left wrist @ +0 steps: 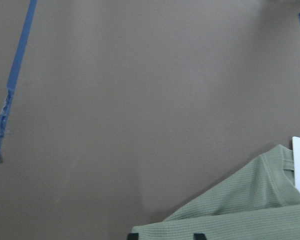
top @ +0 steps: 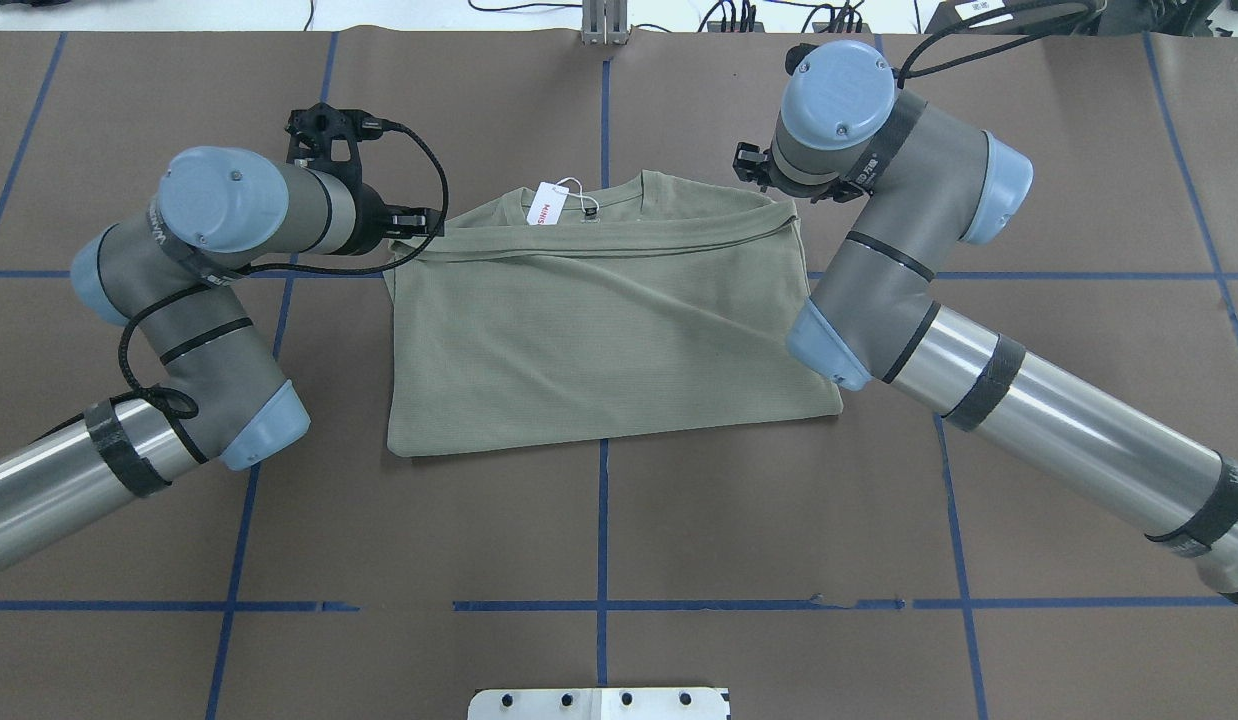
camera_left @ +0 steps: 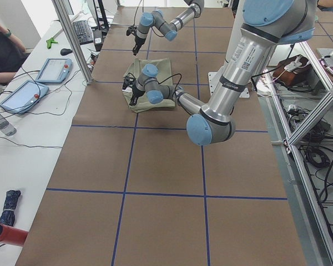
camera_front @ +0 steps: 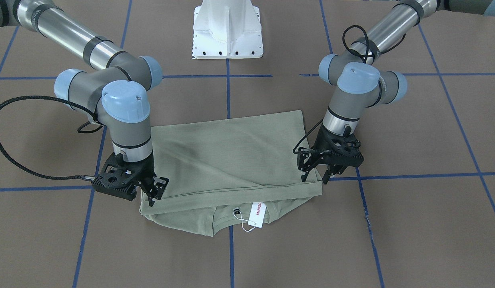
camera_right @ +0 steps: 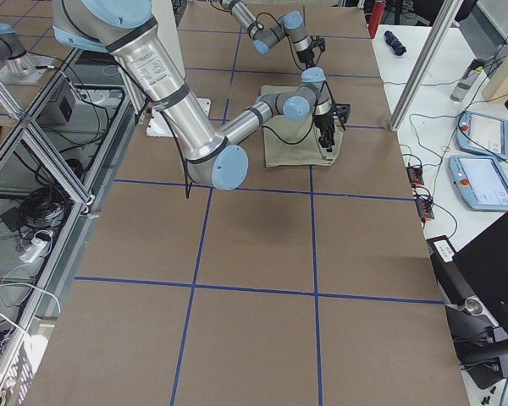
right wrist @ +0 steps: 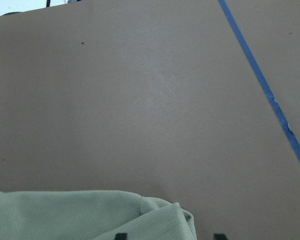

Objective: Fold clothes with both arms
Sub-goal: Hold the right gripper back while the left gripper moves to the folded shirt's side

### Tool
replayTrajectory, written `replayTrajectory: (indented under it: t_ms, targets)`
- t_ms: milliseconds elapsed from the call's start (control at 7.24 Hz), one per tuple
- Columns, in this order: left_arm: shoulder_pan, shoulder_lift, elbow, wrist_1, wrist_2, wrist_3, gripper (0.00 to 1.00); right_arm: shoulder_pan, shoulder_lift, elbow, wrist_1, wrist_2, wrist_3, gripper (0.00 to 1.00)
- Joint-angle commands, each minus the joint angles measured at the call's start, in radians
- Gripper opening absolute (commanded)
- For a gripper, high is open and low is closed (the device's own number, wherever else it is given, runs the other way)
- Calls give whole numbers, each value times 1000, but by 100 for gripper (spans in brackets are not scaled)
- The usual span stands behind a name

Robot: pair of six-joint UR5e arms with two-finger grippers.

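The sage-green shirt (camera_front: 231,152) (top: 599,330) lies folded in half on the brown table. Its top layer ends just short of the collar, where the white MINISO tag (camera_front: 256,214) (top: 546,203) shows. My left gripper (camera_front: 315,176) (top: 411,222) hovers at one collar-side corner of the fold, open. Green fabric (left wrist: 250,210) lies beneath its tips in the left wrist view. At the other corner my right gripper (camera_front: 157,192) is open, over the shirt's edge (right wrist: 90,215). In the overhead view the right wrist largely hides it.
The robot's white pedestal base (camera_front: 227,32) stands behind the shirt. Blue tape lines (top: 601,520) grid the brown table cover. Along the far table edge runs a side desk with tablets (camera_left: 50,69), where a person (camera_left: 0,44) sits.
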State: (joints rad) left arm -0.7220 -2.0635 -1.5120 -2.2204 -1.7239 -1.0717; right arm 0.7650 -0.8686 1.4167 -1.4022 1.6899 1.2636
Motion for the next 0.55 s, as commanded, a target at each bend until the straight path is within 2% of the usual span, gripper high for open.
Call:
replayTrajectory:
  t_ms: [0, 138, 276, 415]
  targets:
    - [88, 153, -179, -11, -11, -11, 100, 0, -6, 25, 2, 16, -27, 100]
    - [126, 208, -245, -12, 1, -42, 100, 0, -6, 33, 2, 16, -26, 100]
    - [183, 241, -263, -33, 27, -121, 100, 0, -7, 33, 2, 16, -27, 100]
    - [237, 265, -261, -69, 93, -154, 99, 0, -9, 33, 3, 16, -27, 100]
